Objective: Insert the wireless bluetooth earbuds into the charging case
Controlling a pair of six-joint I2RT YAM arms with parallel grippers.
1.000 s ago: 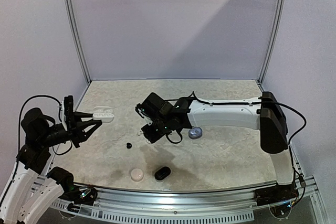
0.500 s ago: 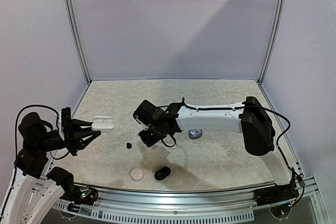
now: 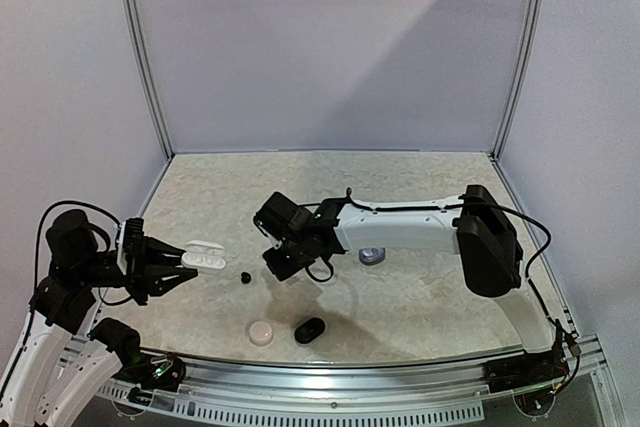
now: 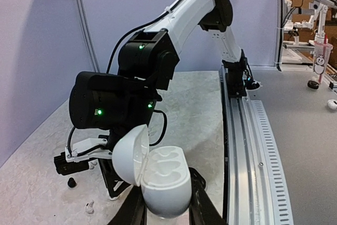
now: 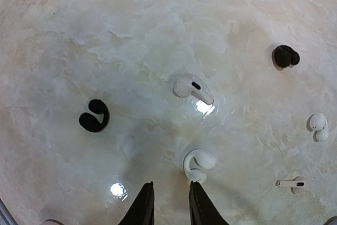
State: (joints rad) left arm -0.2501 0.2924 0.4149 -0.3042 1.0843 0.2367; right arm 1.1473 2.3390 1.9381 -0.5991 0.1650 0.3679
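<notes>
Light: bright, even, overhead.
Glare: two white spots on the worktop (image 5: 117,189).
Shadows: soft, under the right arm (image 3: 400,230); diagonal across back wall (image 3: 330,47).
Focus: sharp.

A white earbud (image 5: 199,163) lies just beside the right tool (image 5: 170,184); more earbuds beyond.

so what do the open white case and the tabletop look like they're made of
white case: probably moulded plastic, smooth satin finish, soft highlights on the lid. tabletop: pale marble pattern, glossy, with bright lamp reflections; stone or printed laminate, cannot tell.
</notes>
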